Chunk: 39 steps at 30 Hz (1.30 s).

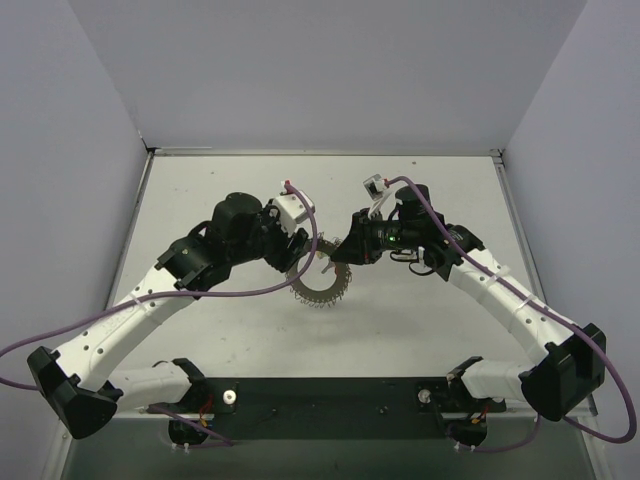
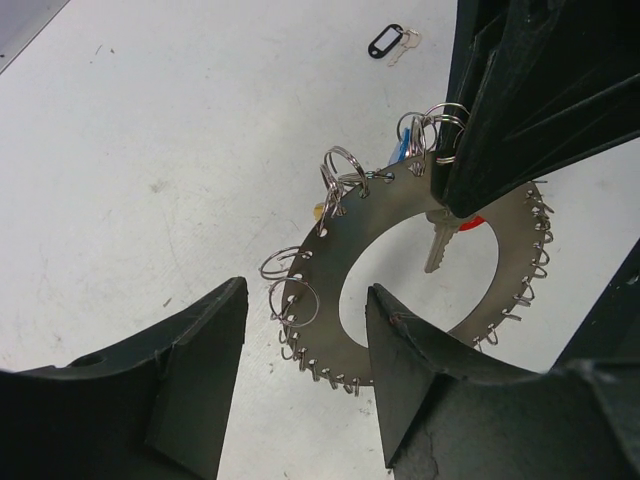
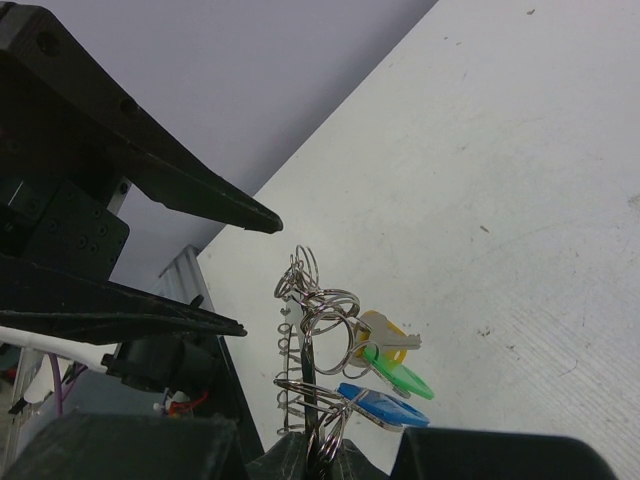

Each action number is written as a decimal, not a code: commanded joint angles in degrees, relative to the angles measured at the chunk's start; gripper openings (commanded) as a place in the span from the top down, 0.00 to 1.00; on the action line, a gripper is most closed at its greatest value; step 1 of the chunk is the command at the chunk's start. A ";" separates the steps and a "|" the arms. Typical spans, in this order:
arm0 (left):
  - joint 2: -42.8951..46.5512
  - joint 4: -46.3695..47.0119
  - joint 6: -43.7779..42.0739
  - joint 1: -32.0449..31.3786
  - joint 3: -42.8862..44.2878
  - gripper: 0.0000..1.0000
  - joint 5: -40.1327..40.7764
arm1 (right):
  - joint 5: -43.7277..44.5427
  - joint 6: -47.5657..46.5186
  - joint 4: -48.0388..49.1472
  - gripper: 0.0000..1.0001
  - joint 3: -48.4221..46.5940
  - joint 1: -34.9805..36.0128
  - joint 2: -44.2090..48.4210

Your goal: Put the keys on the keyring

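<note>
The keyring (image 1: 322, 287), a wide silvery disc with small wire loops all round its rim, is held on edge above the table between both arms. My right gripper (image 3: 322, 462) is shut on its rim (image 3: 305, 360). Yellow (image 3: 392, 335), green (image 3: 408, 380) and blue (image 3: 385, 408) headed keys hang from split rings on it. In the left wrist view the keyring (image 2: 335, 300) also carries a red-headed key (image 2: 442, 240) in its hole. My left gripper (image 2: 308, 292) is open around the lower rim, its right finger (image 2: 430, 370) over the disc and the left finger clear of it.
A black plastic tag with small keys (image 2: 386, 42) lies on the white table far beyond the ring. The right gripper's black body (image 2: 530, 100) fills the upper right of the left wrist view. Grey walls enclose the table (image 1: 200, 200) on three sides.
</note>
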<state>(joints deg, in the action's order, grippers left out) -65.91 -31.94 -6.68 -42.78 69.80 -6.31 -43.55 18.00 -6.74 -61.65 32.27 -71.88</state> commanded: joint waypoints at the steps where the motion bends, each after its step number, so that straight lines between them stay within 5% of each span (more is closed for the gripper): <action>1: 0.70 2.33 -0.44 0.33 0.16 0.38 -1.87 | -2.07 -0.07 2.44 1.00 -1.90 -0.28 1.65; 24: -3.26 -0.93 -1.41 0.33 0.16 0.36 2.44 | -2.42 -0.42 2.44 1.00 -1.46 -0.81 2.00; 39: -0.80 0.13 -0.97 2.53 -0.98 0.59 0.86 | -3.74 -0.33 3.23 1.00 -0.67 -0.72 2.18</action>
<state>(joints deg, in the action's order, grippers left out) -68.49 -33.43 -7.75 -40.99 69.04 -3.81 -43.90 17.76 -6.70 -61.63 31.83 -71.85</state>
